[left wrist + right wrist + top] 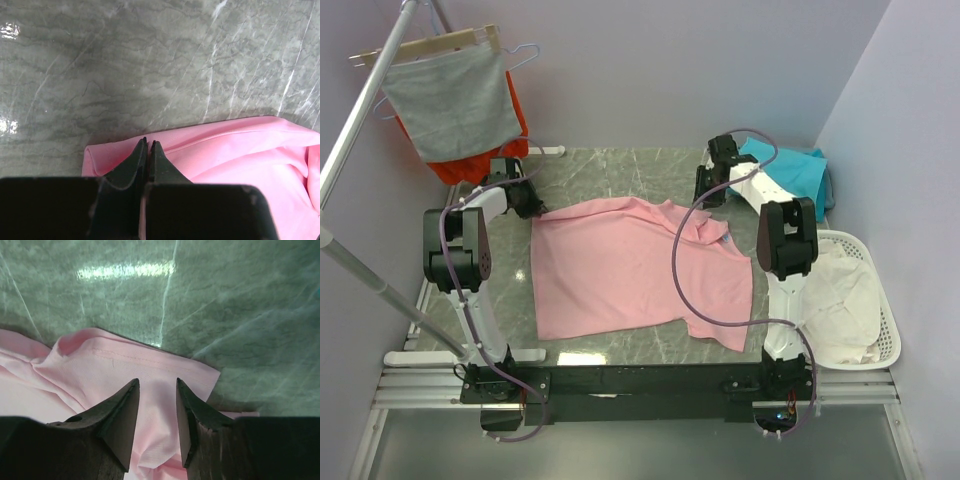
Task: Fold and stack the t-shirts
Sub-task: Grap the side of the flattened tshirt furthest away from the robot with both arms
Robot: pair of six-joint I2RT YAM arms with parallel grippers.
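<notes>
Lying beside the pink t-shirt (620, 265) are a teal t-shirt (792, 168) and a basket (893, 330).

Free passage over table (620, 165) beyond pink t-shirt (610, 270); hanging clothes (450, 100) far-left, basket (894, 330) right.

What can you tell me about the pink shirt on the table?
The pink t-shirt is soft, thin-looking cloth, spread mostly flat on the grey marbled table, with wrinkles and a folded-over bunch on its right side. The left end effector is shut on its far left corner. The right end effector is open, its fingers apart over the far right edge, where a stitched hem shows.
</notes>
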